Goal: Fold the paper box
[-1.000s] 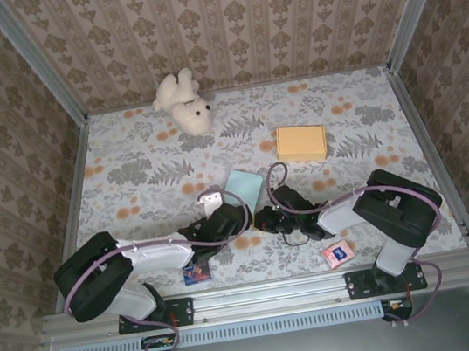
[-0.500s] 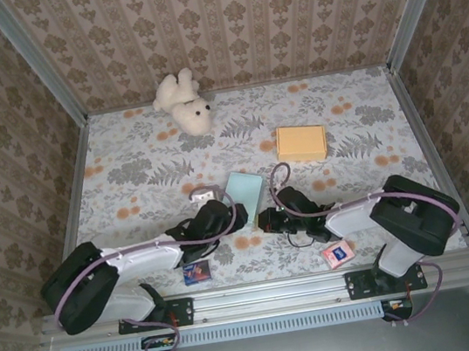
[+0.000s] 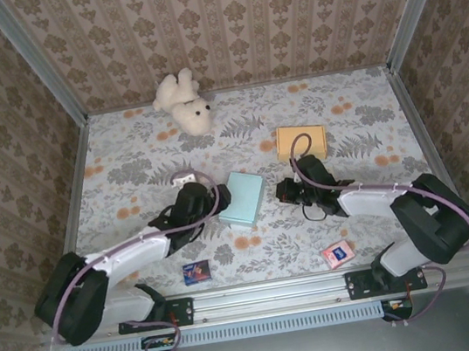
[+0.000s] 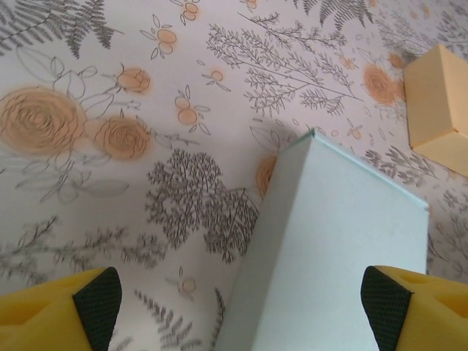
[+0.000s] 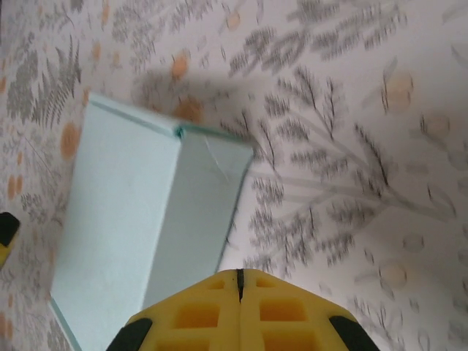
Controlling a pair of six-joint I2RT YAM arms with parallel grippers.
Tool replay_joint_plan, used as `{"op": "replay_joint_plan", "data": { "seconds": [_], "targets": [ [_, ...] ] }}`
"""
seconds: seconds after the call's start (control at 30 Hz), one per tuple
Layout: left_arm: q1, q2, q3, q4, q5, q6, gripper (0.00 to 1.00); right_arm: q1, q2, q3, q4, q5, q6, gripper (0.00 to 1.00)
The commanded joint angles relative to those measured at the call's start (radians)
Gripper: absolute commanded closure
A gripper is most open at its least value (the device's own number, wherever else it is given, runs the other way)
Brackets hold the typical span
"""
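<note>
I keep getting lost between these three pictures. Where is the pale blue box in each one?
Top external: pale blue box at the centre of the picture.
Left wrist: pale blue box at lower right, cut by the bottom edge.
Right wrist: pale blue box in the left half.
Shared landmark: flowered table cover beneath it.

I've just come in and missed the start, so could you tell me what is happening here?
A pale blue paper box lies on the floral-patterned table, between the robot's two grippers. The left gripper is open, its fingers either side of the box's near end, not clamped. The right gripper is shut, poised beside the box.
</note>
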Motion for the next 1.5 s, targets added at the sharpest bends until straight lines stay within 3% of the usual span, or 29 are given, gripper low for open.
{"op": "replay_joint_plan", "data": {
  "seconds": [0.0,0.27,0.77,1.23,1.47],
  "targets": [
    [0.045,0.101,0.071,0.099,0.114,0.06,0.11,-0.043,0.083,0.058,-0.017,-0.072,-0.04,1.0],
    [0.068,0.327,0.2,0.205,0.235,0.054,0.13,-0.077,0.246,0.16,0.028,-0.165,-0.034,1.0],
    [0.047,0.443,0.241,0.276,0.335,0.038,0.14,-0.092,0.361,0.207,0.047,-0.216,-0.035,1.0],
    [-0.082,0.542,0.323,0.54,0.628,0.131,0.17,-0.106,0.369,0.202,0.108,-0.26,-0.048,1.0],
    [-0.028,0.523,0.373,0.411,0.538,0.126,0.17,-0.103,0.325,0.144,0.195,-0.259,-0.019,1.0]
  ]
}}
